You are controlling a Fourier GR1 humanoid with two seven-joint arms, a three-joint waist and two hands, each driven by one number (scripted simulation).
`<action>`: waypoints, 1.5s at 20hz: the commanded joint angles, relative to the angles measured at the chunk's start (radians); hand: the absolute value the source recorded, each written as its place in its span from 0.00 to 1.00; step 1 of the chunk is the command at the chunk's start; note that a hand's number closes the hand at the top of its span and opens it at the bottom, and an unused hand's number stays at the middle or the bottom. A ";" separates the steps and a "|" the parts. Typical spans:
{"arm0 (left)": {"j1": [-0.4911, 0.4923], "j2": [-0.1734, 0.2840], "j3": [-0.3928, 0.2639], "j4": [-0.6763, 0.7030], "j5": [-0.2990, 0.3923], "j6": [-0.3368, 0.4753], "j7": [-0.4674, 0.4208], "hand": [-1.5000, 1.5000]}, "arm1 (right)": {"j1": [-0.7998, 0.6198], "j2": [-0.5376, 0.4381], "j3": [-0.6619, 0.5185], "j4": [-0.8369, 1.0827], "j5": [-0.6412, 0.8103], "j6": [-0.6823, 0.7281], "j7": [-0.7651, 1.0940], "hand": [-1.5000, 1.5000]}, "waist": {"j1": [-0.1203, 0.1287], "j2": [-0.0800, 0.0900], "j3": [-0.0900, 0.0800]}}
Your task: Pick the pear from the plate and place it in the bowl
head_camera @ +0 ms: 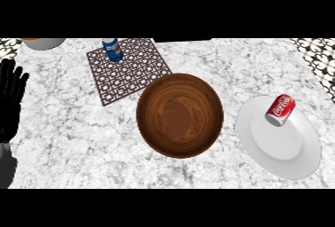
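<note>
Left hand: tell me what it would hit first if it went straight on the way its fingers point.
The left hand rests open at the view's left edge, fingers pointing to the counter's far side. Nothing lies directly ahead; the pale bowl sits slightly right, though depth is unclear.

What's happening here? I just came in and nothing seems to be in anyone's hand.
Nothing is being handled right now. The left hand rests open at the left edge, fingers up; the right hand is not in view. A wooden bowl sits mid-counter with nothing in it. Beside it, a white plate holds a red soda can lying on its side. No pear is visible. A blue can stands on a patterned mat.
</note>
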 commanded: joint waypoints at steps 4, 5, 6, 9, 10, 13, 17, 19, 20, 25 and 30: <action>0.010 0.016 0.017 -0.003 0.007 -0.016 -0.002 0.50 | -0.055 0.025 -0.019 -0.230 -0.122 0.231 0.168 1.00 | -0.006 -0.002 -0.001; -0.011 0.020 0.016 -0.002 0.005 -0.008 0.018 0.50 | -0.074 0.040 -0.014 -0.267 -0.133 0.244 0.210 1.00 | -0.010 -0.004 -0.001; 0.016 -0.007 -0.009 -0.024 -0.012 0.007 0.008 0.50 | -0.088 0.040 -0.021 -0.296 -0.156 0.272 0.257 1.00 | -0.003 -0.006 -0.001; 0.013 0.000 -0.002 0.006 -0.003 -0.015 -0.001 0.50 | -0.105 0.085 -0.004 -0.416 -0.187 0.289 0.399 1.00 | -0.008 -0.004 -0.001; 0.007 0.009 0.005 -0.009 -0.003 -0.011 0.004 0.50 | -0.137 0.076 -0.006 -0.450 -0.205 0.324 0.460 1.00 | 0.001 -0.006 -0.001; -0.001 0.007 0.007 0.005 -0.003 -0.011 0.008 0.50 | -0.162 0.118 0.025 -0.588 -0.227 0.334 0.617 1.00 | -0.001 -0.004 0.000; 0.005 -0.001 0.011 0.016 -0.006 -0.011 -0.015 0.50 | -0.144 0.246 0.096 -0.777 -0.246 0.288 0.842 1.00 | 0.010 0.004 0.003; -0.004 -0.027 -0.014 0.011 -0.019 -0.002 -0.025 0.50 | -0.181 0.297 0.129 -0.863 -0.260 0.278 0.985 1.00 | 0.016 0.006 0.002; 0.019 -0.005 0.004 -0.024 -0.003 -0.013 -0.004 0.50 | -0.170 0.306 0.118 -0.916 -0.292 0.274 1.055 1.00 | 0.024 0.001 0.005; -0.018 -0.013 0.007 -0.004 0.004 -0.027 -0.019 0.50 | -0.149 0.478 0.240 -1.146 -0.265 0.152 1.378 1.00 | 0.042 0.020 0.007; -0.096 -0.035 -0.023 0.045 -0.015 -0.036 -0.014 0.50 | -0.091 0.596 0.380 -1.249 -0.080 0.035 1.566 1.00 | 0.059 0.034 0.009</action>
